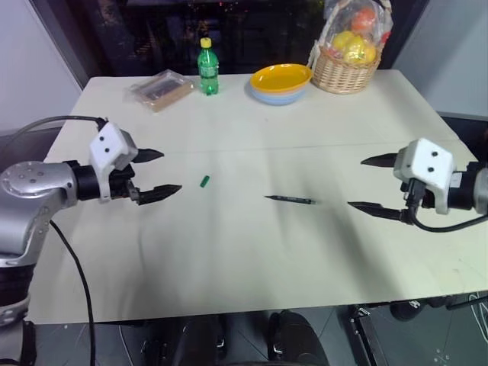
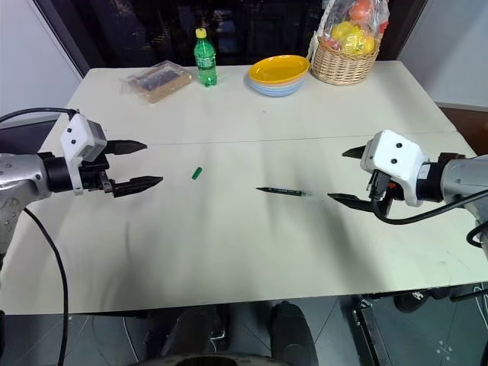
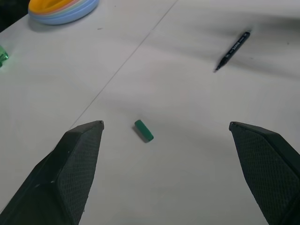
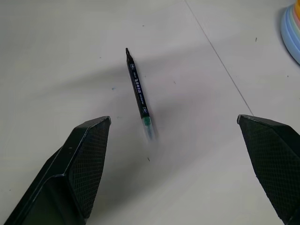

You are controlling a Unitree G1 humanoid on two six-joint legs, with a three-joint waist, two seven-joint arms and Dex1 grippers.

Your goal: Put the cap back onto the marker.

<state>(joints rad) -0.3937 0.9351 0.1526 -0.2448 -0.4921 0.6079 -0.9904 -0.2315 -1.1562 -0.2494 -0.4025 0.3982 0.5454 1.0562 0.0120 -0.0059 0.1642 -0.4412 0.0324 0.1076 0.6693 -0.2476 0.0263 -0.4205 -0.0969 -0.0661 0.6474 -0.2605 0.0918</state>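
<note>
On the near half of the desk [image 1: 229, 259] lie the marker [image 1: 290, 200] and, apart to its left, the cap [image 1: 204, 181]. Left tool [image 1: 158, 174] and right tool [image 1: 366, 183] hover at either side, fingers spread wide, empty, pointing inward. Farther back: a bottle [image 1: 207, 67], stacked bowls [image 1: 280, 82] and a basket [image 1: 347, 72] of wrapped fruit.

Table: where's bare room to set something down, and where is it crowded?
Free: the table's near half, in front of the cap and marker, between the open left gripper and open right gripper. Crowded: the far edge, with packet, bottle, bowls and fruit basket.
</note>
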